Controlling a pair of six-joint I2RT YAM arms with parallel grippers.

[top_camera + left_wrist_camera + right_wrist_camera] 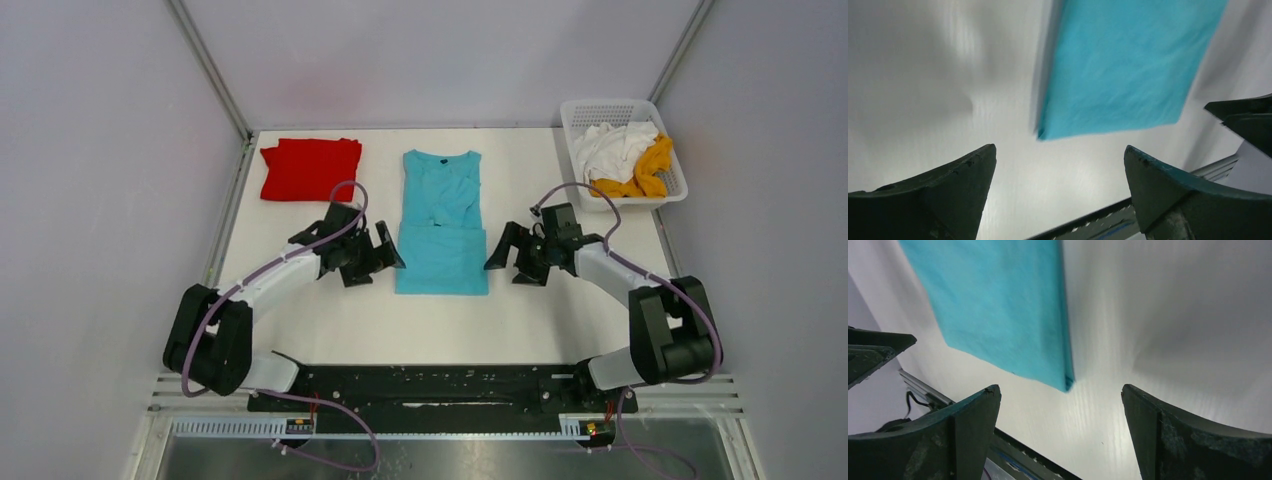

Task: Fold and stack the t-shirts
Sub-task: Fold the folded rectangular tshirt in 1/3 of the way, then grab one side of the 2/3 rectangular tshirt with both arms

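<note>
A turquoise-blue t-shirt (441, 222) lies in the middle of the table, its lower half folded up over itself. The folded near corner shows in the left wrist view as turquoise t-shirt (1120, 70) and in the right wrist view as turquoise t-shirt (998, 310). My left gripper (382, 250) is open just left of the fold, holding nothing. On the other side my right gripper (506, 252) stands open and empty too. A folded red t-shirt (309, 168) lies at the back left. A white t-shirt (615, 149) and a mustard-yellow t-shirt (648, 170) sit crumpled in the basket.
The white lattice basket (580, 113) stands at the back right corner. Grey walls close the table on three sides. The black base rail (440, 385) runs along the near edge.
</note>
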